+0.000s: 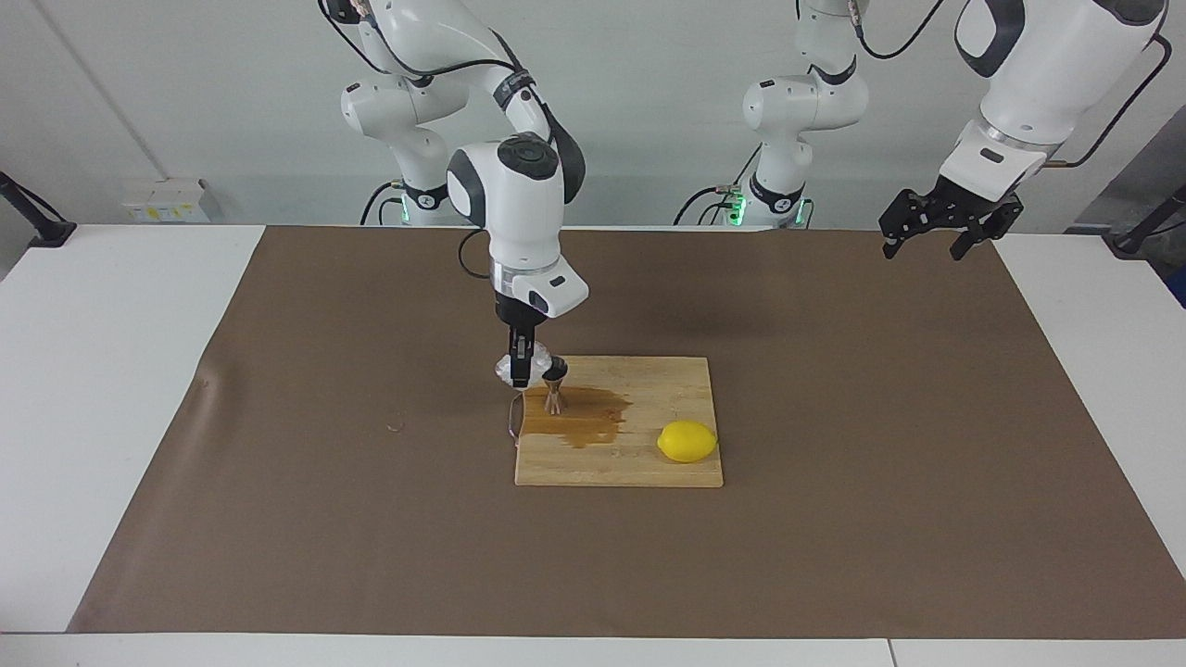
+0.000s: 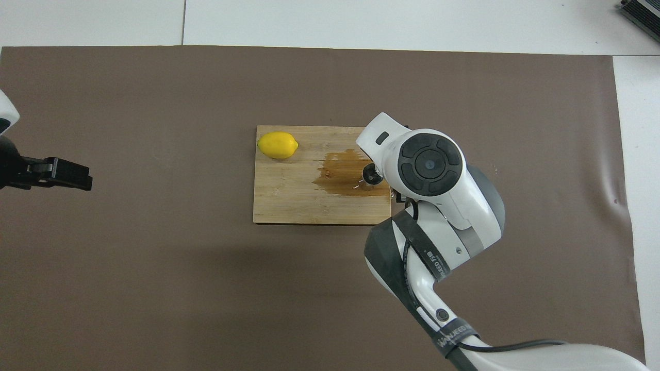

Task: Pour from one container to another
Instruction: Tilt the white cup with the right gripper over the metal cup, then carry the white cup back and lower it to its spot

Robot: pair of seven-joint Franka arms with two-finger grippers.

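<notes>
My right gripper [image 1: 521, 380] is shut on the clear textured glass cup [image 1: 506, 367], holding it tilted just above the corner of the cutting board [image 1: 649, 468] at the right arm's end. The steel jigger [image 1: 555, 387] stands upright on the board right beside the cup, in a brown puddle [image 1: 579, 419]. From overhead the right arm's wrist covers the cup; only the jigger's rim [image 2: 370, 175] shows. My left gripper [image 1: 936, 239] waits open in the air over the mat's edge at the left arm's end, seen also as dark fingers [image 2: 69, 174].
A yellow lemon [image 1: 687, 441] lies on the board's corner farther from the robots, toward the left arm's end, also lemon [image 2: 278, 145]. A brown mat [image 1: 278, 482] covers the white table. A thin wire loop [image 1: 512, 421] hangs off the board's edge below the cup.
</notes>
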